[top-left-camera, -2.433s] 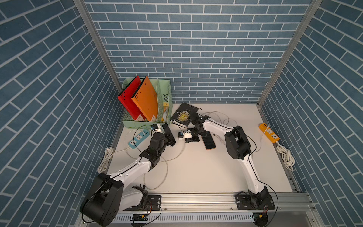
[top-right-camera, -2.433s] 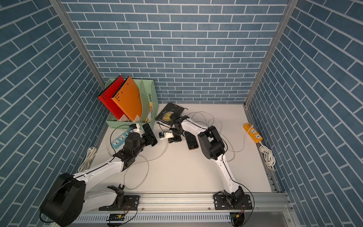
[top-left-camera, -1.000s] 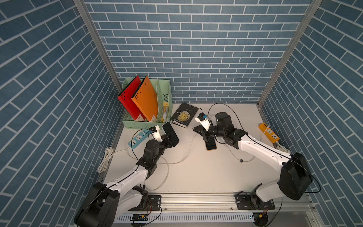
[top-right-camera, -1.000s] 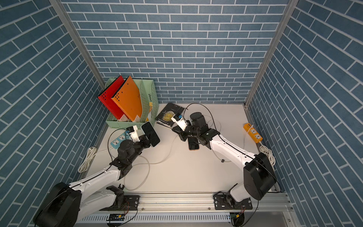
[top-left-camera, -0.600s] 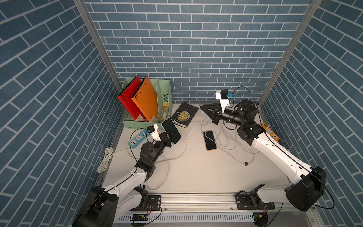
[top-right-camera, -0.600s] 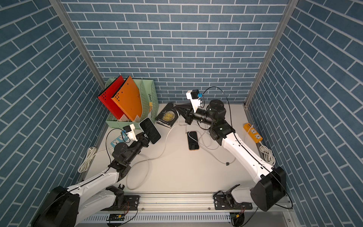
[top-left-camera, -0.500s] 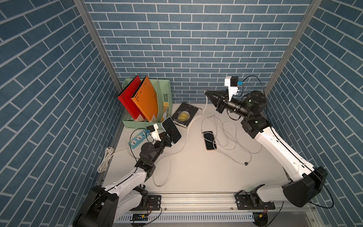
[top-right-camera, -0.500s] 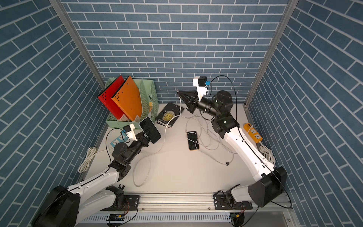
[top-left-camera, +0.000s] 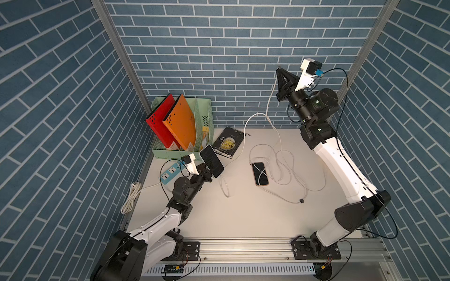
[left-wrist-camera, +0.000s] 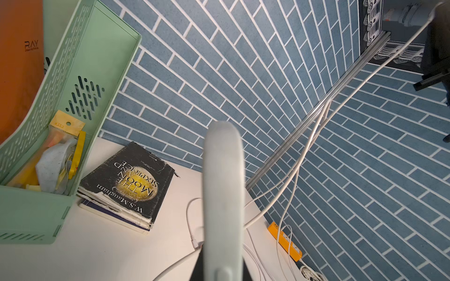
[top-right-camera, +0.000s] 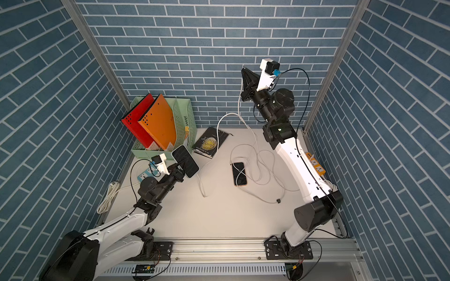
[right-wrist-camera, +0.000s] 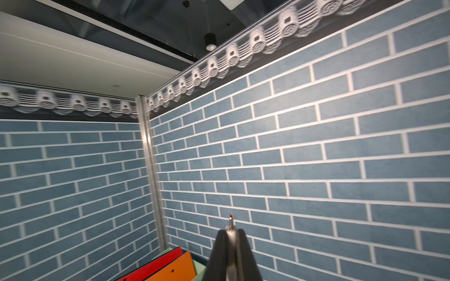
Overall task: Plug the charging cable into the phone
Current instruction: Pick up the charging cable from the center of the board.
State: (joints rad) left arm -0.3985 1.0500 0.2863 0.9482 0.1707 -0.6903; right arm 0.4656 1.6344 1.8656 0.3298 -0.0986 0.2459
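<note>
My left gripper [top-left-camera: 207,169] [top-right-camera: 179,169] is shut on a dark phone [top-left-camera: 211,161] [top-right-camera: 185,161], held tilted above the table near the file rack. In the left wrist view the phone [left-wrist-camera: 224,194] shows edge-on, pale, between the dark jaws. My right gripper [top-left-camera: 279,71] [top-right-camera: 243,70] is raised high near the back wall, shut on the plug end of the white charging cable [top-left-camera: 268,107] [top-right-camera: 239,107]. The plug's metal tip [right-wrist-camera: 230,220] sticks out past the shut fingers [right-wrist-camera: 220,245]. The cable hangs down to the table in loops.
A second phone [top-left-camera: 260,173] lies flat mid-table under cable loops. A thin cable with a black end [top-left-camera: 301,200] trails towards the front. The green file rack [top-left-camera: 207,114], a book [top-left-camera: 227,142], a blue power strip [top-left-camera: 170,173] and an orange power strip [top-right-camera: 316,166] line the edges.
My right arm has risen from the table towards the back wall, pulling the cable up with it. My left gripper lifted its phone slightly.
</note>
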